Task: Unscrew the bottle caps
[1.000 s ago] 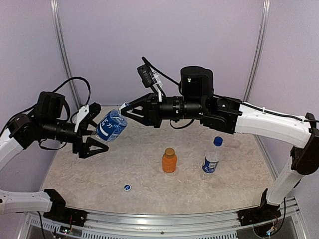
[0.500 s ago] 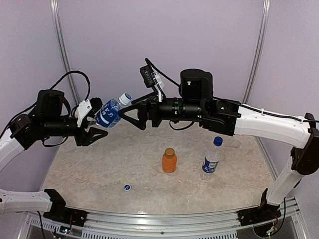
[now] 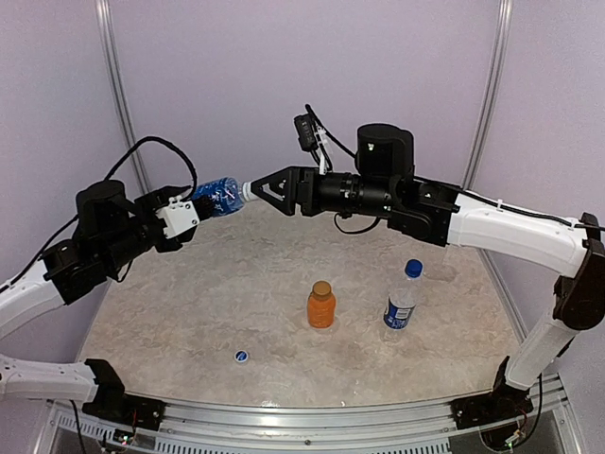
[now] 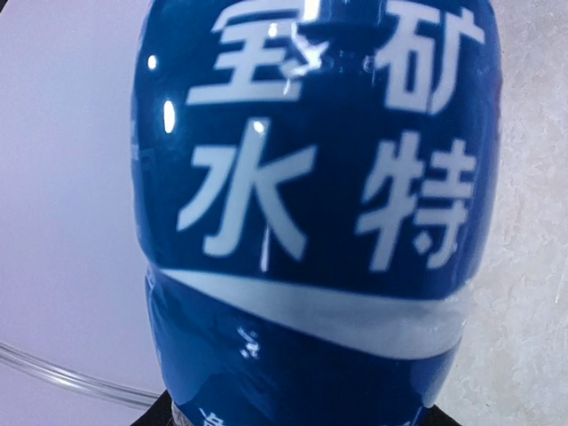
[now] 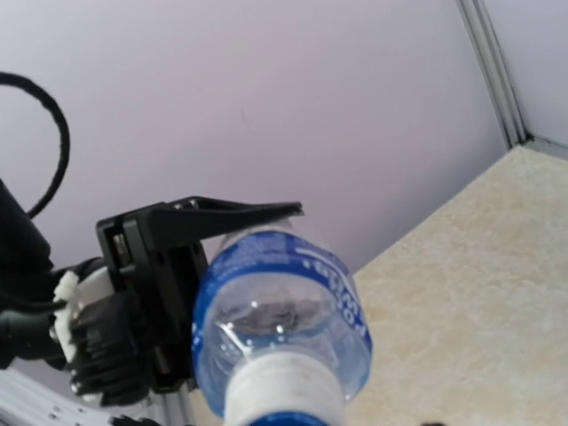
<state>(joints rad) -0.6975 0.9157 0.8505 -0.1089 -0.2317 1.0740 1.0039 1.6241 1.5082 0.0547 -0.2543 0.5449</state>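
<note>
My left gripper (image 3: 210, 199) is shut on a blue-labelled bottle (image 3: 217, 195) and holds it level in the air, with its cap (image 3: 246, 189) pointing right. The label fills the left wrist view (image 4: 311, 222). My right gripper (image 3: 253, 187) has its fingertips apart round that cap. In the right wrist view the bottle (image 5: 284, 302) points at the camera, its cap (image 5: 286, 417) is at the bottom edge, and a left finger (image 5: 222, 216) lies over the bottle. An orange juice bottle (image 3: 321, 307) with a golden-brown cap (image 3: 321, 287) and a blue-capped bottle (image 3: 401, 303) stand on the table.
A loose blue cap (image 3: 241, 356) lies on the table (image 3: 189, 322) near the front left. A faint clear shape (image 3: 442, 274) lies behind the blue-capped bottle. Lilac walls with metal posts (image 3: 118, 85) close in the back.
My left arm has raised the bottle and tipped it level, cap to the right. My right gripper has drawn back to the right and opened wider at the cap.
</note>
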